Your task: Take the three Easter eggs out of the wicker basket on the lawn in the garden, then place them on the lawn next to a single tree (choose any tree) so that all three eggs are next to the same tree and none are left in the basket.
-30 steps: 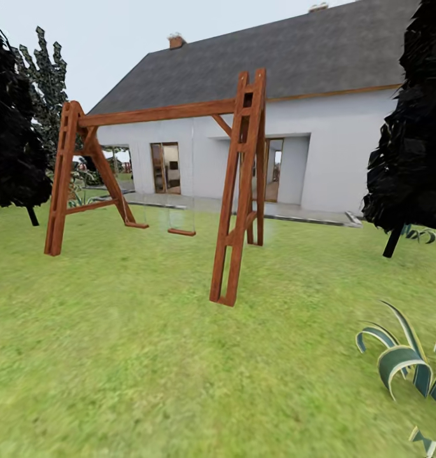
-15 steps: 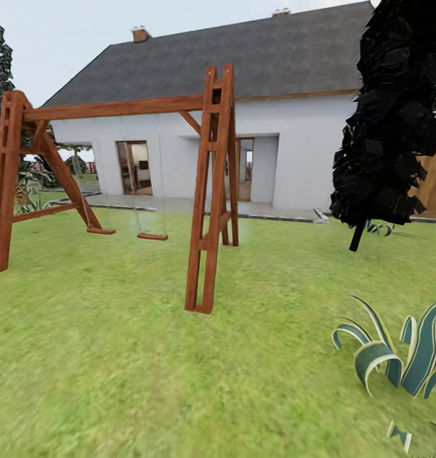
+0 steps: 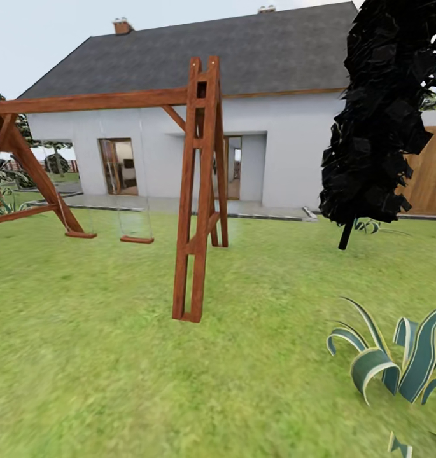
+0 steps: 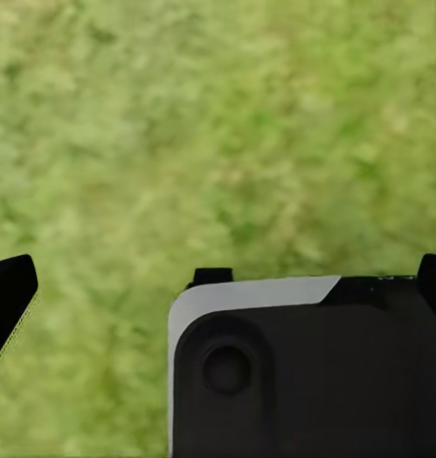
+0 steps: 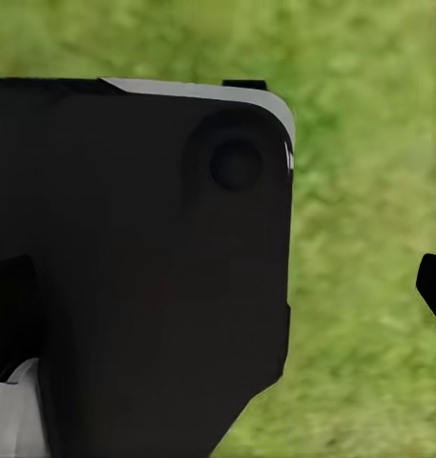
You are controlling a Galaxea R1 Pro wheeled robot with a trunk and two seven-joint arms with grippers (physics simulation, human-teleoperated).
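Head view: lawn (image 3: 116, 369) is seen stretching to a wooden swing frame (image 3: 195, 191), a white house (image 3: 288, 152) and a dark thin-trunked tree (image 3: 377, 114); neither eggs nor basket are seen. Eggs would be judged light, hard, slippery, best cradled at mid-girth. Both pincers are apart. Against the earlier frames, everything is displaced leftward, so the camera has turned.

Camera panned right: swing frame (image 3: 195, 191) shifted left, dark tree (image 3: 383, 114) nearer centre
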